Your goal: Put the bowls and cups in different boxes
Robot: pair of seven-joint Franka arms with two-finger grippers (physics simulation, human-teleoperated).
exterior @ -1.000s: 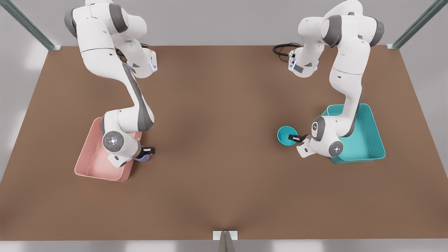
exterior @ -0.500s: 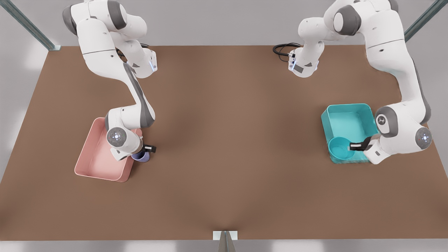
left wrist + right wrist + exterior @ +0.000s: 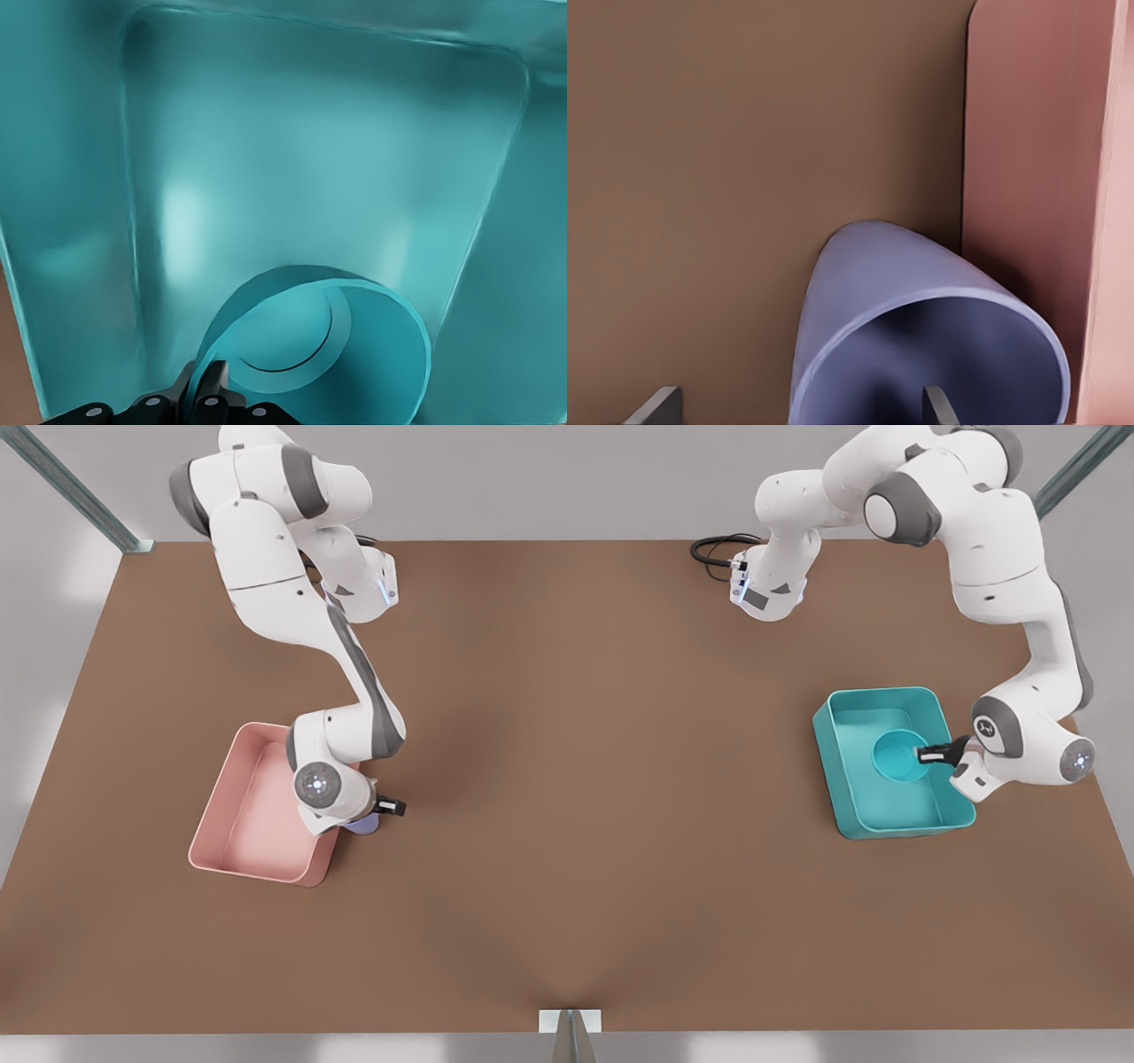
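Your left gripper [image 3: 927, 756] pinches the bowl [image 3: 897, 755] over the teal box [image 3: 850, 797] (ready to drop); the right gripper [image 3: 383, 808], fingers spread, straddles the cup [image 3: 361, 828] beside the pink box [image 3: 232, 819].

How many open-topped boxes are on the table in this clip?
2. The pink box sits at the front view's left beside the cup; the teal box sits at the right, with the bowl over it.

Colours observed on table and arms

The table [image 3: 567, 868] is seen as plain brown. One box [image 3: 257, 824] is finished in pale pink, the other box [image 3: 855, 779] in teal. The bowl [image 3: 897, 755] is matched in teal; the cup [image 3: 921, 336] is coloured lavender. White arms with grey joints and black fingertips [image 3: 199, 403] are noted.
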